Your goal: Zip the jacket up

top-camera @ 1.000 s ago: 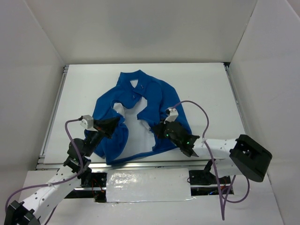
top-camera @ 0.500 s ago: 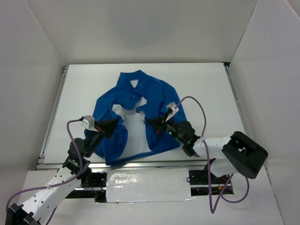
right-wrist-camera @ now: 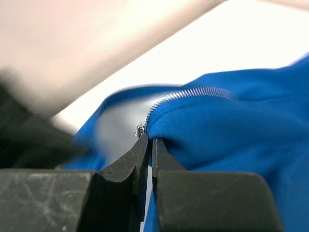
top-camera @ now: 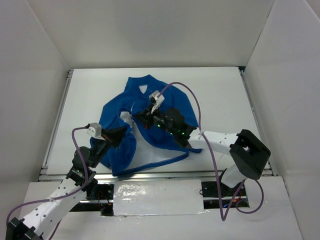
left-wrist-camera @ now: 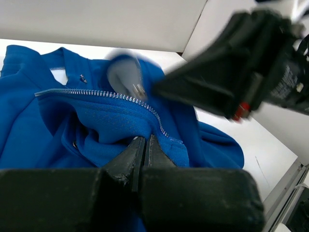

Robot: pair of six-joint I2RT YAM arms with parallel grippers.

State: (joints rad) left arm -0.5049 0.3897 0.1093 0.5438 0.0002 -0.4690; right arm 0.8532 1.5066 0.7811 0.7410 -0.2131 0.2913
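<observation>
Shows the left claw (left-wrist-camera: 143, 145) pressed shut, pinching a fold of the blue jacket (left-wrist-camera: 96, 121) just below the near end of the zipper (left-wrist-camera: 106, 94). Traces that pale row of teeth from the upper left down to the claw tips, without making clear whether the two sides are joined.

From above, finds the left claw (top-camera: 122, 132) at the near left edge of the jacket (top-camera: 167, 97), gripping bunched cloth.

Shows the right claw (right-wrist-camera: 147, 142) closed too, nipping the edge of the jacket (right-wrist-camera: 231, 130) where the zipper (right-wrist-camera: 193, 93) teeth end. Puts a small metal piece (right-wrist-camera: 140, 129) just above the tips, too blurred to name for certain.

From above, places the right claw (top-camera: 141, 117) over the middle of the garment, just below the collar (top-camera: 145, 85), reaching in from the right. Catches it again in the left wrist view as a blurred black shape (left-wrist-camera: 231, 63), close above the zipper line.

Moving outward, finds the jacket rumpled and spread partly open, collar toward the far side. Reveals white lining (top-camera: 147, 150) between the front panels, bordered near the bottom by a thin blue hem.

Loops a purple cable (top-camera: 192, 100) from the right wrist over the right side of the cloth.

Sets everything on a white table (top-camera: 220, 95), with the garment a little left of centre and nearer the front edge. Encloses the table with plain white walls (top-camera: 150, 30) at the back and on both sides.
</observation>
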